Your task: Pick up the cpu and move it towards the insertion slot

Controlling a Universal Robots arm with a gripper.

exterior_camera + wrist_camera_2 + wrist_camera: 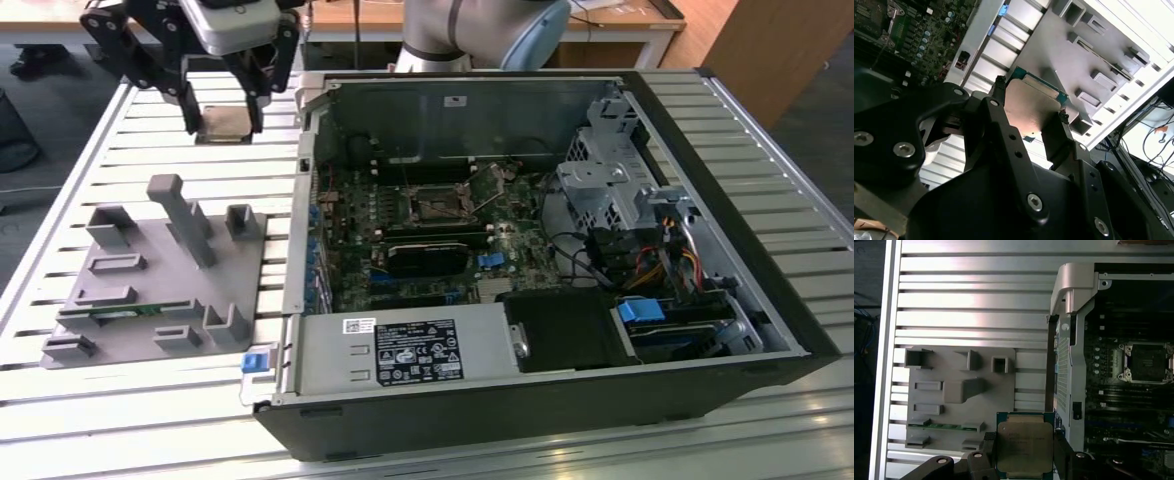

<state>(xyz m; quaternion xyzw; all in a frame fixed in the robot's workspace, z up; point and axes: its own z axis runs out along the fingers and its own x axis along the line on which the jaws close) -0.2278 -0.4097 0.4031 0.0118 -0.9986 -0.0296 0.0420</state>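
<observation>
My gripper (224, 112) hangs over the slatted table at the back of the exterior view's left, outside the open computer case. It is shut on the cpu (227, 122), a flat square chip with a silvery face. In the first wrist view the cpu (1025, 447) sits face up between the two black fingers (988, 446). The second wrist view shows the underside of the cpu (1031, 106) clamped at both edges. The insertion slot (437, 203) is a dark square framed by a metal bracket on the motherboard; in the first wrist view the insertion slot (1145, 361) lies well apart from the chip.
A grey plastic fixture (147, 270) lies on the table at the exterior view's left, with a green memory stick (127, 312) in one recess. The case wall (310, 160) stands between the gripper and the motherboard. Drive cages and cables (627, 230) crowd the case's right side.
</observation>
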